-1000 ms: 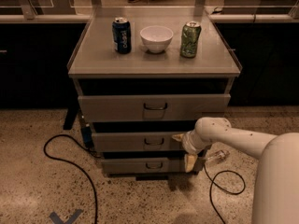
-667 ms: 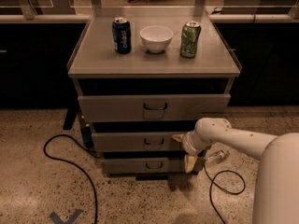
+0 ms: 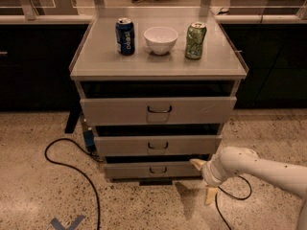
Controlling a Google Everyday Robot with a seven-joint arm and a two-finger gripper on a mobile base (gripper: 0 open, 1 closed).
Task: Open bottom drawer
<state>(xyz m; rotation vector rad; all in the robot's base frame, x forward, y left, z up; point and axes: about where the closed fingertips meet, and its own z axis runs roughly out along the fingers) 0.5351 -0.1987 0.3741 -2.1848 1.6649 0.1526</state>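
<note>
**Bottom drawer lowest in the stack, jaws spread at its right end**

The bottom drawer [image 3: 128, 170] is the lowest of three grey fronts. Its long axis runs 9 to 3 o'clock, and its front and loop handle [image 3: 158, 169] face 6 o'clock. At its 3 o'clock end hangs the gripper [image 3: 203, 179], jaws wide, holding nothing. The upper finger [image 3: 196, 164] lies at the drawer's right corner; I cannot tell whether they touch.

- The one camera looks down from in front of the table [image 3: 96, 61], quite near, facing its front edge.
- The gripper [image 3: 202, 182] hangs low under that edge, toward its right corner.
</note>
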